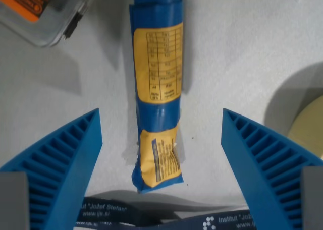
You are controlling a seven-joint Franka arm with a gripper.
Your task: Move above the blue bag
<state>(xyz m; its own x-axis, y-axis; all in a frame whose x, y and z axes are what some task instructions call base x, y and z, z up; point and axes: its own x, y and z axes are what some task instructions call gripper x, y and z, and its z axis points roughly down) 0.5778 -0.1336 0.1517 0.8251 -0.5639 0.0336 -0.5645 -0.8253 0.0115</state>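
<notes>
- Tool (pixel 161 154) hangs over the bench (pixel 237 53) with its two ribbed blue fingers (pixel 65 159) spread wide apart, gripping nothing.
- Between those fingers lies the blue bag (pixel 157 94), rolled into a long narrow bundle and resting flat on the pale grey bench surface.
- It runs from the top edge of the wrist view down to just above the lower middle, with clear bench on either side before each finger.
- Two yellow labels show on the bag: a larger one with a printed table higher up, and a smaller one with lines of text near its lower end.
- A dark blue lanyard (pixel 166 217) with white lettering crosses the bottom of the view, just below the bag's end.
- Off at the wrist view's upper left sits a clear plastic box (pixel 43 13) with an orange label, well apart from the bag.
- At the wrist view's right edge a pale yellow round object (pixel 309 121) peeks in, only partly visible, so I cannot tell what it is.
</notes>
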